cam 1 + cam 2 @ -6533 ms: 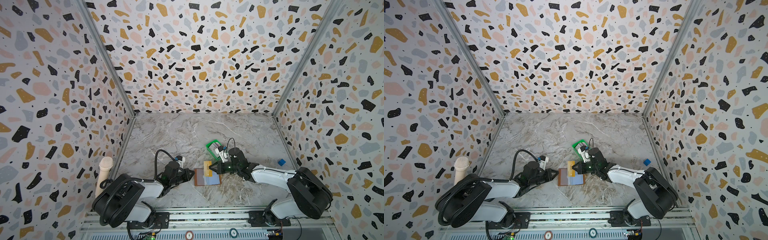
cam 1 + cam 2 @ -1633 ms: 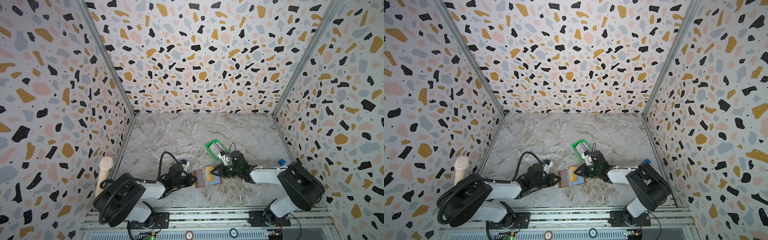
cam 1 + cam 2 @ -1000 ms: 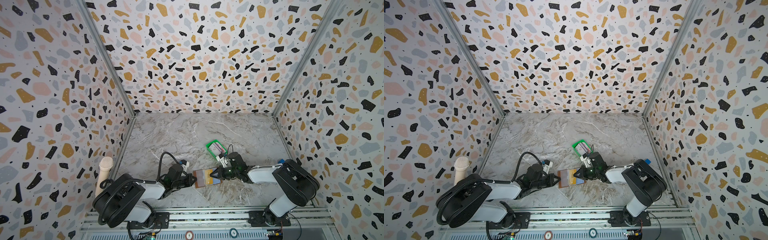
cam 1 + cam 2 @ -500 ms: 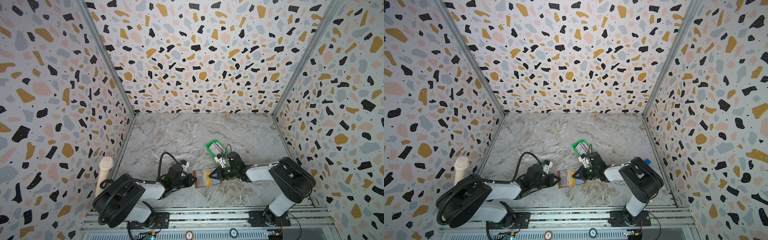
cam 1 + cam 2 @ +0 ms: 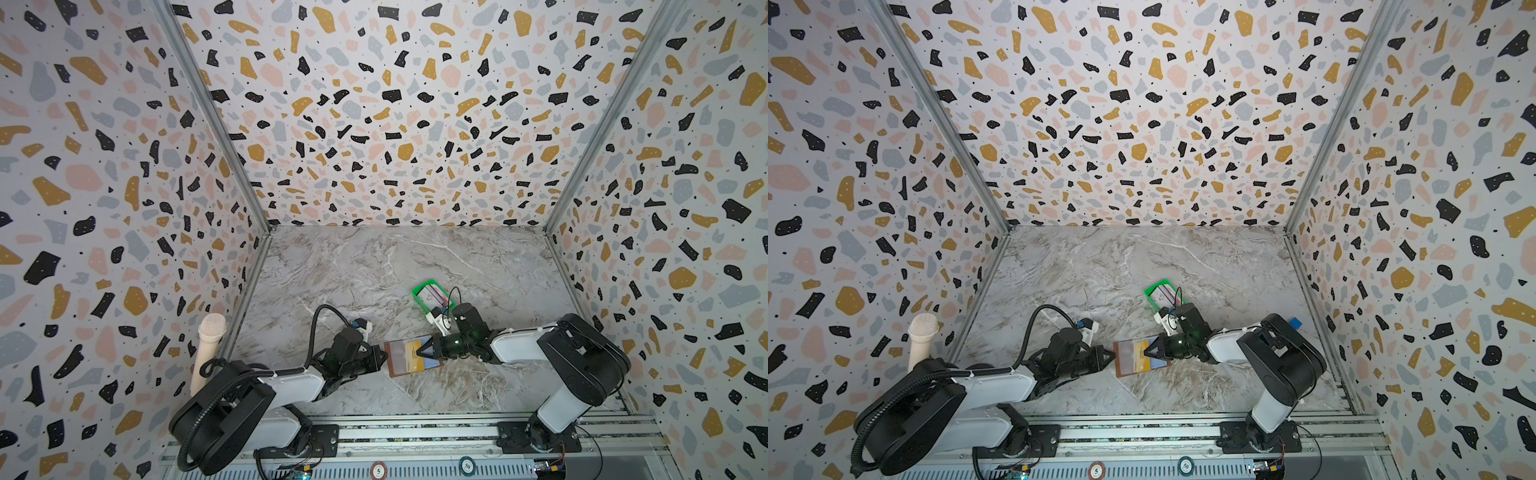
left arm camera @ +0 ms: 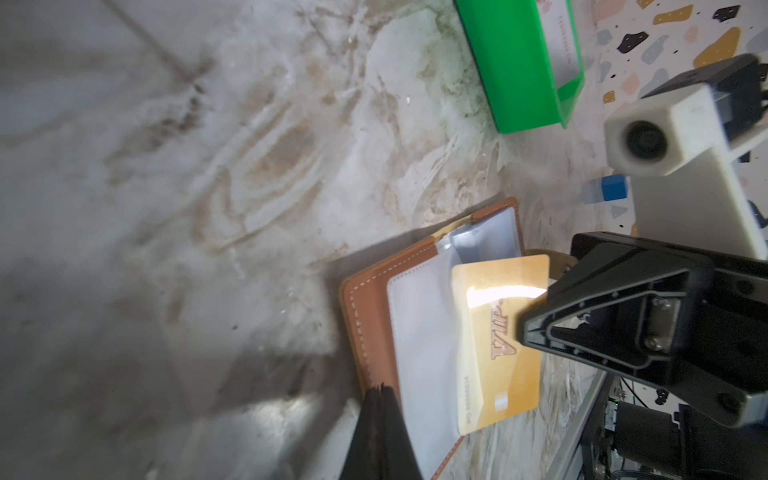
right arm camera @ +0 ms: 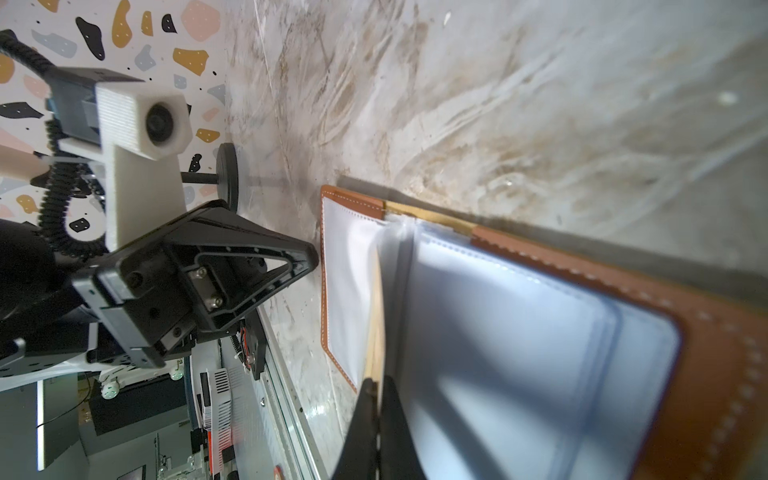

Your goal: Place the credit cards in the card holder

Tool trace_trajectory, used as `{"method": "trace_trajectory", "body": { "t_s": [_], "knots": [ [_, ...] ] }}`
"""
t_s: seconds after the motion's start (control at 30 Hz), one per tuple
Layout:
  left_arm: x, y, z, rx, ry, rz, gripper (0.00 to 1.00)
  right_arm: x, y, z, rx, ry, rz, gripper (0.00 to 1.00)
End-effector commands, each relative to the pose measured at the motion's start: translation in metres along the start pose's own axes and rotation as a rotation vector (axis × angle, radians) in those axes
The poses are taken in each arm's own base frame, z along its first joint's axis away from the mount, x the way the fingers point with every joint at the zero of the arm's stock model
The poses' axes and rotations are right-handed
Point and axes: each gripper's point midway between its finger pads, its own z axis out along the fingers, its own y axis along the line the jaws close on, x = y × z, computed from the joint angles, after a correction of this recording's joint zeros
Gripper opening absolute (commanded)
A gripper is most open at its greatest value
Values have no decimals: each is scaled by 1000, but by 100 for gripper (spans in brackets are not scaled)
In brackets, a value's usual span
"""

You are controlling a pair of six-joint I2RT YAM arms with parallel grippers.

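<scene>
The holder lies open near the table's front rail, with broad marble behind it and to the left. The left gripper, fingers pressed together, sits at its left edge. The right gripper pinches a gold card over the sleeves, leading edge at the fold. More cards sit in the green tray just behind.

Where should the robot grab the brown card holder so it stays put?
Probably the card holder's bare leather outer edge, coming in low from the left gripper's side. It lies open and flat, and the right gripper is shut on the gold card over the sleeved half, so that edge is free.
</scene>
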Motion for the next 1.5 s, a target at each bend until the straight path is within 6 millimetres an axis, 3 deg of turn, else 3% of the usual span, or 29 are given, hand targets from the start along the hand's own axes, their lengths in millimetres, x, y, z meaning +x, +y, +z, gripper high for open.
{"method": "trace_trajectory", "body": {
  "t_s": [0.0, 0.67, 0.83, 1.0, 1.07, 1.33, 1.47],
  "knots": [
    [0, 9, 3, -47, 8, 15, 0, 1, 2, 4, 6, 21, -28, 0],
    [8, 9, 8, -23, 44, 0, 0, -2, -18, 25, 127, 35, 50, 0],
    [7, 7, 7, -17, 40, 3, 0, 0, -16, 32, 180, 71, 17, 16],
    [1, 2, 4, -15, 23, 25, 0, -9, -5, 17, 235, 25, -44, 49],
    [0, 1, 4, -12, 22, 25, 0, -10, -1, 14, 261, 23, -70, 56],
    [-3, -5, 6, 8, 26, 30, 0, -17, -2, -1, 390, 0, -135, 62],
    [-9, -18, 3, 43, 12, 36, 0, -23, 2, -9, 431, -15, -175, 63]
  ]
}}
